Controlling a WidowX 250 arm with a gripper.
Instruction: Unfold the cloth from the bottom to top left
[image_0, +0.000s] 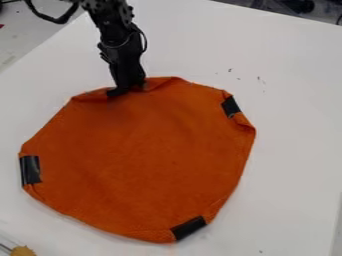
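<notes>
Near left corner: a tan, rounded tip (22, 251) pokes in beside the cloth, well apart from your work.
Near strip: black tape (188, 228) sits on the cloth's near edge, perhaps as a grasp mark.
Orange cloth (140, 160): it lies broad and nearly flat on the white tabletop (294, 125), so your unfolding looks close to done; its rim still needs smoothing in places.
Side strips: one black patch (30, 170) is at the left edge, another (230, 106) at the upper right, where the rim puckers; likely they mark corners for you.
Writing: you have none to read on cloth or tape.
Gripper (129, 90): it points down at the far edge, upper left, probably to set that side. You cannot tell whether it is clenched on the fabric or released.
</notes>
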